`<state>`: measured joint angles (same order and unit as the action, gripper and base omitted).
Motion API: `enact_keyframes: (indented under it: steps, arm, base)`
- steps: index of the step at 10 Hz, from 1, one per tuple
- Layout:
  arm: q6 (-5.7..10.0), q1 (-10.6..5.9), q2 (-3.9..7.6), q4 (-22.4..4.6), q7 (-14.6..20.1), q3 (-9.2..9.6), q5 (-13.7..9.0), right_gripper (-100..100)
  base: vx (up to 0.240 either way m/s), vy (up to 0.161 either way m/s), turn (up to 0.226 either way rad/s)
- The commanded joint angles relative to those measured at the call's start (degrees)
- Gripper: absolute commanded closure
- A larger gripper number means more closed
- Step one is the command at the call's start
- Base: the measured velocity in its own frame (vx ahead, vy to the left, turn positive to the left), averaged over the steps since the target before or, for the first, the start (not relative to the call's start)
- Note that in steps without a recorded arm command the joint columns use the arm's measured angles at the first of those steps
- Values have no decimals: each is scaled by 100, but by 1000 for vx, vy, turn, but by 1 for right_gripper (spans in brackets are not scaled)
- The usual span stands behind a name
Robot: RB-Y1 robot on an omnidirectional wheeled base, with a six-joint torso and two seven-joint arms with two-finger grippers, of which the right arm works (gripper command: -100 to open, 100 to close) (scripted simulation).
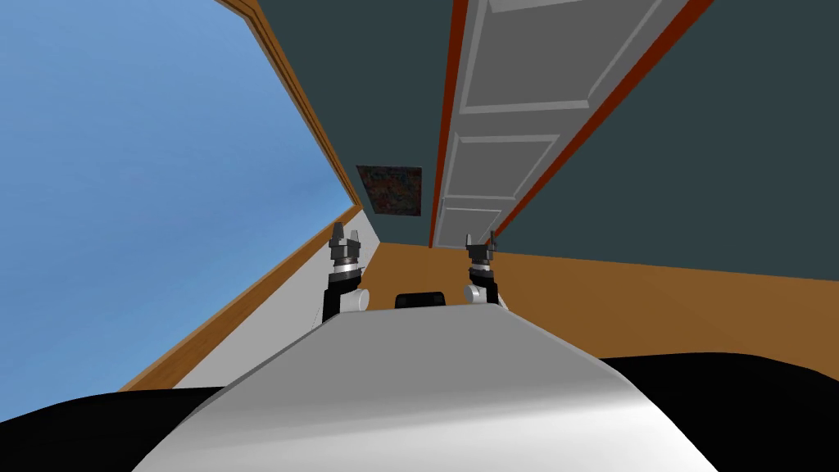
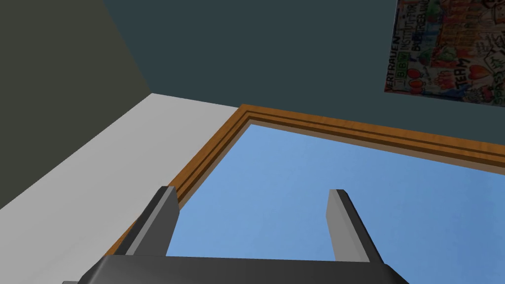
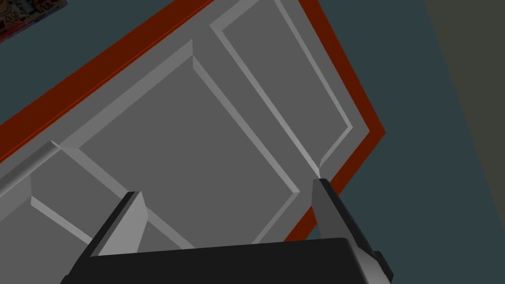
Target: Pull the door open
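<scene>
Approach step, nothing gripped yet. The door (image 1: 508, 106), grey and panelled in a red frame (image 1: 446, 106), stood ahead of my right pincer (image 1: 480, 242), whose blades were wide and clear of it. My left pincer (image 1: 345, 238) was wide too, off to the side. The head view gave the layout and the right wrist view the panel mouldings (image 3: 256, 133). Next move, I judged: find a grip point and close in.

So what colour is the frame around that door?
The frame is dark red; clearest in the right wrist view.
</scene>
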<state>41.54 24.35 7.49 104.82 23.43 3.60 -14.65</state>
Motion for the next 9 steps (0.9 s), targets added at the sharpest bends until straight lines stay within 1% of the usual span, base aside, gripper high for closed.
enact_keyframes:
  steps: [1, 9]
  arm:
    - [26, 7, 38, -127, 189, 8, -110, -100]
    - [194, -71, 197, -899, 1068, 47, -646, -100]
  base:
    - [100, 13, 64]
    - [103, 0, 81]
